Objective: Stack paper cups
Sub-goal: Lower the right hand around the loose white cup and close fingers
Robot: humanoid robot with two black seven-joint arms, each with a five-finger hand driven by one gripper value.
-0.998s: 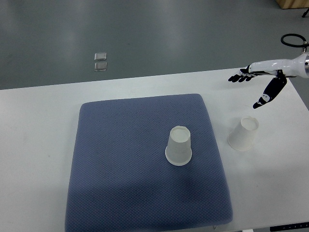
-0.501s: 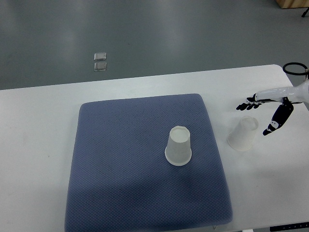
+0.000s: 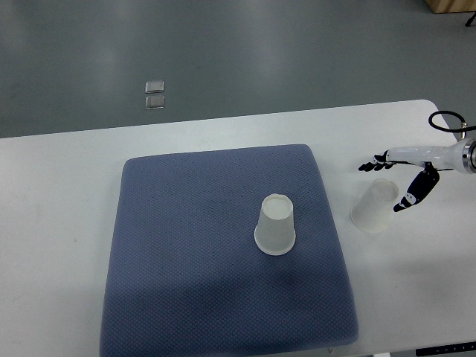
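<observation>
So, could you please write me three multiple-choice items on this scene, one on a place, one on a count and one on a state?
1. Where does the cup nearest the right hand stand?
A on the blue mat
B on the white table
C on the floor

2. How many paper cups show?
A one
B two
C three

3. How is the right hand?
A open, holding nothing
B closed around a cup
C out of view

Answers:
1 B, the right cup stands on the table, off the mat.
2 B, it and the mat cup.
3 A, the right hand has spread fingers.
</observation>
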